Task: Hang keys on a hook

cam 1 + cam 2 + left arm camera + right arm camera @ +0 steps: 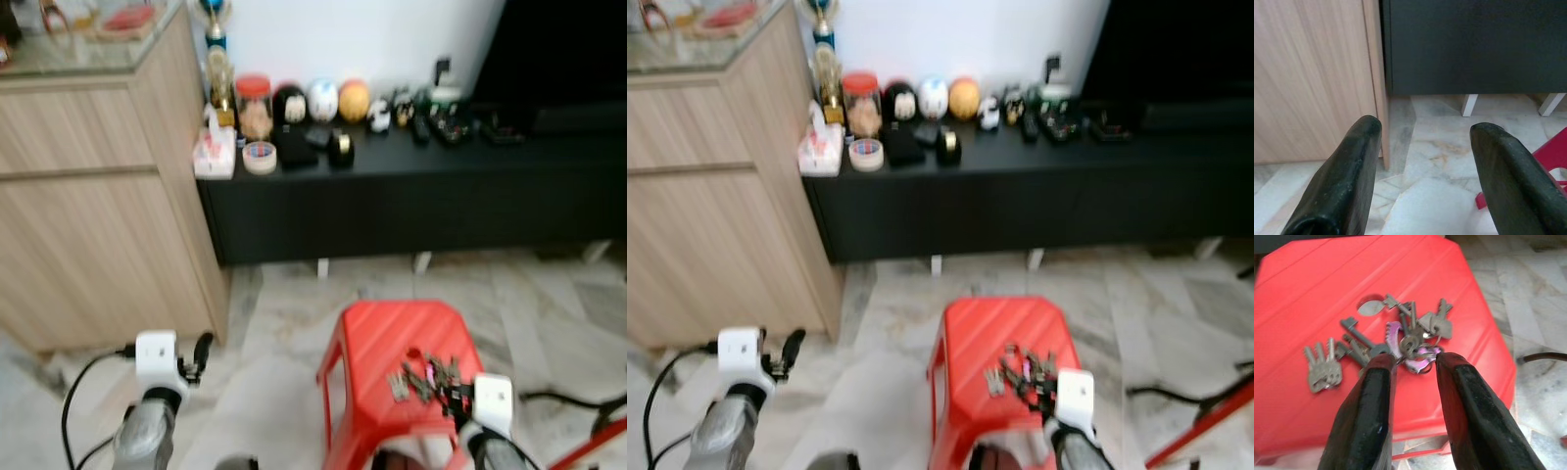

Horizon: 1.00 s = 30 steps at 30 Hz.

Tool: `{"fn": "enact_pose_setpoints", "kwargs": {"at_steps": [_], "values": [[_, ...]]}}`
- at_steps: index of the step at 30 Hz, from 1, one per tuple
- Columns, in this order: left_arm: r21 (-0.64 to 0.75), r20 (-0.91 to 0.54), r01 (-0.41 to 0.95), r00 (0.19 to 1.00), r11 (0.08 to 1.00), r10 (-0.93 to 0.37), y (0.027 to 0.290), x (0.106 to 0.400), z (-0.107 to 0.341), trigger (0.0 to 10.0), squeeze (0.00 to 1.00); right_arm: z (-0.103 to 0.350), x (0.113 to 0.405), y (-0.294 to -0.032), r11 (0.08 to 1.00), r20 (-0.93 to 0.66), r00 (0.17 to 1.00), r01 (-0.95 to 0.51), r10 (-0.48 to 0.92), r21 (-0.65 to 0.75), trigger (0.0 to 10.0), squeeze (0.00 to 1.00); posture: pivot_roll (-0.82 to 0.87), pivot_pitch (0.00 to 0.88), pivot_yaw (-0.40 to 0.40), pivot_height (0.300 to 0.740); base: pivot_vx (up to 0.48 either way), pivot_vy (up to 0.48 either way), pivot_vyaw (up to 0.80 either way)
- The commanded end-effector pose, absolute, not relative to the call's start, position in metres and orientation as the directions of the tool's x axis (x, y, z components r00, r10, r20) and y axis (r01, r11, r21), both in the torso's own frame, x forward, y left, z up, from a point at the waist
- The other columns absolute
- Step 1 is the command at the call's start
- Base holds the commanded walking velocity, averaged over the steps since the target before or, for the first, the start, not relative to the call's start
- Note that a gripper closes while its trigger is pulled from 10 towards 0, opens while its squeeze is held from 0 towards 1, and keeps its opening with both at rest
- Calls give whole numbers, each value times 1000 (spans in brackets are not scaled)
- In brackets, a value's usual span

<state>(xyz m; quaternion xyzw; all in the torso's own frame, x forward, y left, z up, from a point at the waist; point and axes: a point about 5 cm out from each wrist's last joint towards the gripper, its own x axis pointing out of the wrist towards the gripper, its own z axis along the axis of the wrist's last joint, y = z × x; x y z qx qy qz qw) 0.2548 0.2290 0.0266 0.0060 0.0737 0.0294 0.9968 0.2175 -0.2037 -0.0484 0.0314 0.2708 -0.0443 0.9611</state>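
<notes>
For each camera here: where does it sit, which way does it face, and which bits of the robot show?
Left eye: on the head, facing forward and down at the stool, keys, black console and wood cabinet; both wrists show.
Right eye: beside it, same scene.
Left wrist: looks along the open left gripper at floor, cabinet and console base.
Right wrist: looks along the right gripper, fingers either side of the keys.
Shared: the right wrist and eye views all show keys on the stool.

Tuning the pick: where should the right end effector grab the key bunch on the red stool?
At the purple ring hub, from above. The keys lie flat and fan outward on the red stool; the hub bunches highest, and the right end effector already straddles it, open.
</notes>
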Motion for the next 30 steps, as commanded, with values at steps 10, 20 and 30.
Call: {"fn": "enact_pose_setpoints", "kwargs": {"at_steps": [10,20,30], "values": [[32,-157,-93,983,995,97,236,250,24,10000,0,-47,221,-199,998,-526,851,30,5,58,10000,0,45,0,-41,627,0,-267,329],[28,-169,-97,981,995,100,234,248,22,10000,0,-47,225,-196,997,-536,842,-23,58,72,10000,0,44,0,-44,627,0,-103,45],[22,-176,-101,979,995,103,232,249,20,10000,0,-41,236,-193,994,-530,841,-94,109,55,10000,0,38,0,-45,627,0,0,49]]}}
